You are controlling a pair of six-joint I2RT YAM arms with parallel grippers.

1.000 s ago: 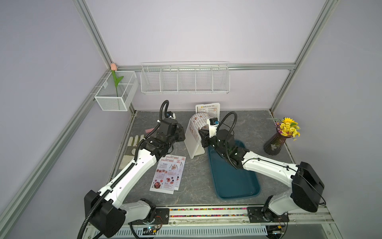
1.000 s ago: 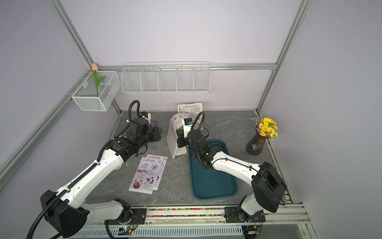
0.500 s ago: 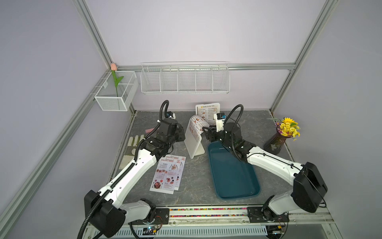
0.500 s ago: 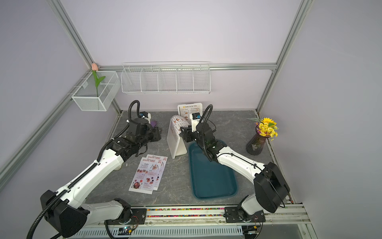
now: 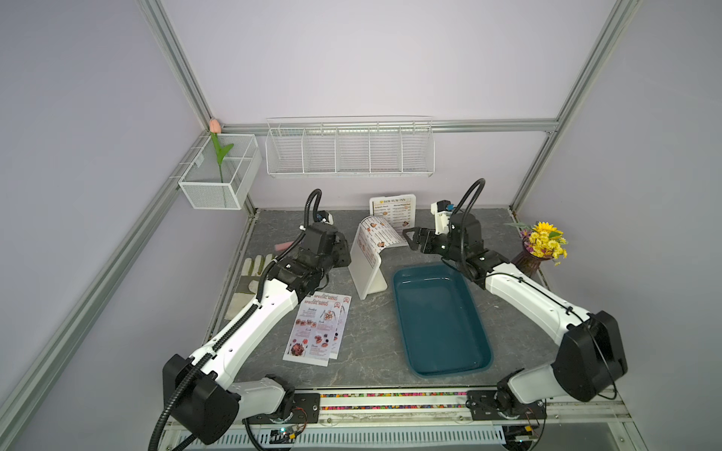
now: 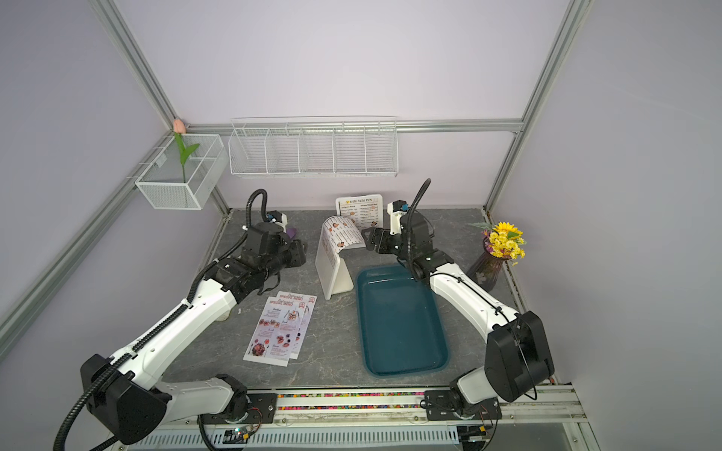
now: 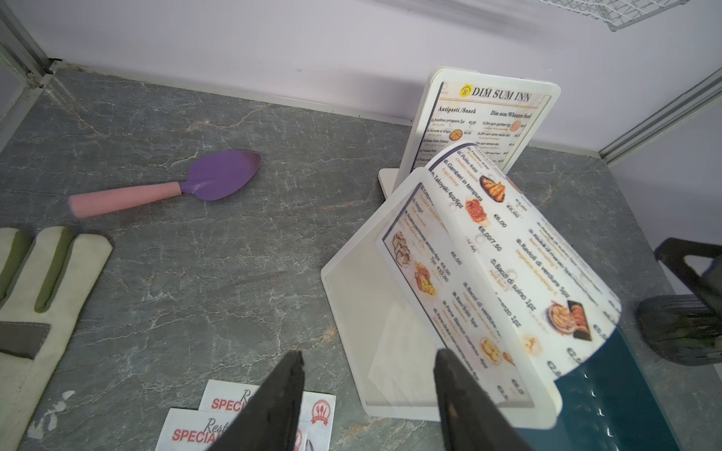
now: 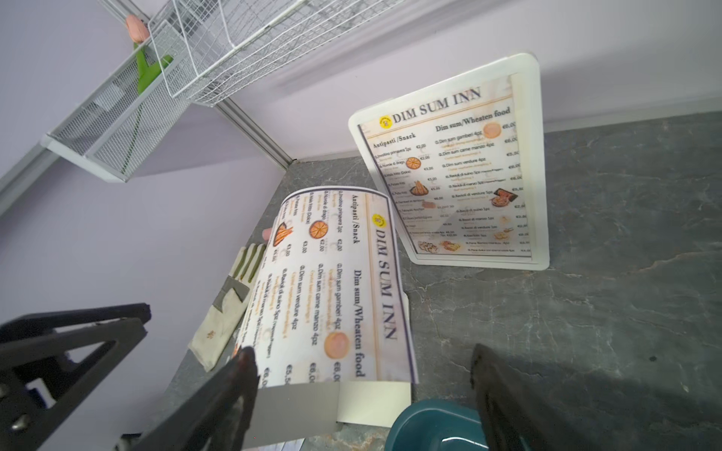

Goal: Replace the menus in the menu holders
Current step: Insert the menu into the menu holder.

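Pale lilac walls (image 5: 351, 58) edged by aluminium rails (image 5: 488, 125), carrying 2 white wire racks (image 5: 349, 152), enclose a grey marbled tabletop (image 5: 371, 343).

Take the near menu holder (image 5: 367, 273) as your dial's centre: a curled menu (image 5: 381, 236) bends over its top, and the far menu holder (image 5: 392, 211) stands behind at 1 o'clock. The tray (image 5: 441, 324) lies just beside it at 4 o'clock, two overlapping flat menus (image 5: 312, 336) at 7, the glove (image 5: 248, 281) at 9 and the vase (image 5: 531, 263) at 3.

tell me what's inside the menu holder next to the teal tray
A Dim Sum Inn menu sits partly inside the holder, its free end curling out toward the tray. How deep it reaches, and any sheet behind it, is hidden.
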